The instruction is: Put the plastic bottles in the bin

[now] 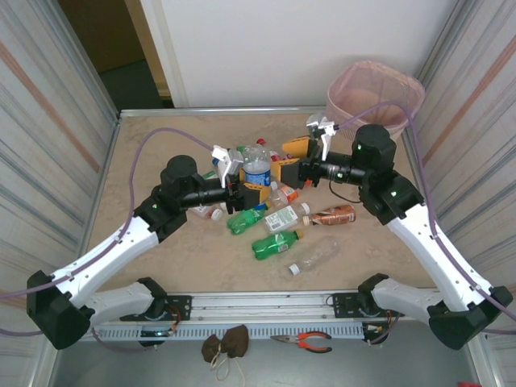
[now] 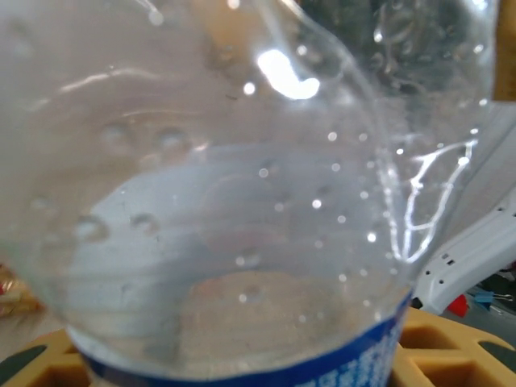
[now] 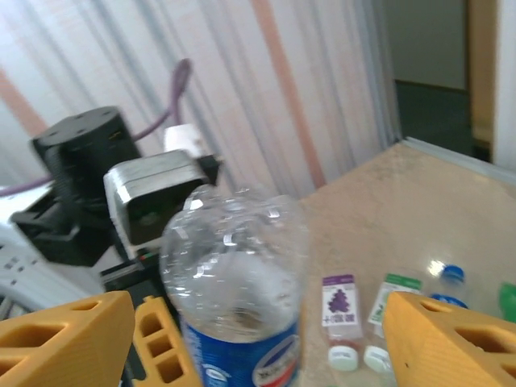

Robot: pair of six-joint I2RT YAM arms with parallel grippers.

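Left gripper (image 1: 244, 179) jaws clamp a clear plastic bottle with a blue label band (image 1: 256, 171), held upright at the centre of the overhead frame with its long axis vertical. The right gripper (image 1: 285, 161) reaches in from the right, its yellow jaws open and still short of the bottle, not yet around it. Loose green, brown and clear plastic bottles (image 1: 274, 244) lie scattered on the beige surface (image 1: 185, 266) just below the pair, and the pink-rimmed mesh bin (image 1: 413, 103) sits at upper right, beside the right arm (image 1: 419, 222), which looks the nearer one to carry the bottle there.
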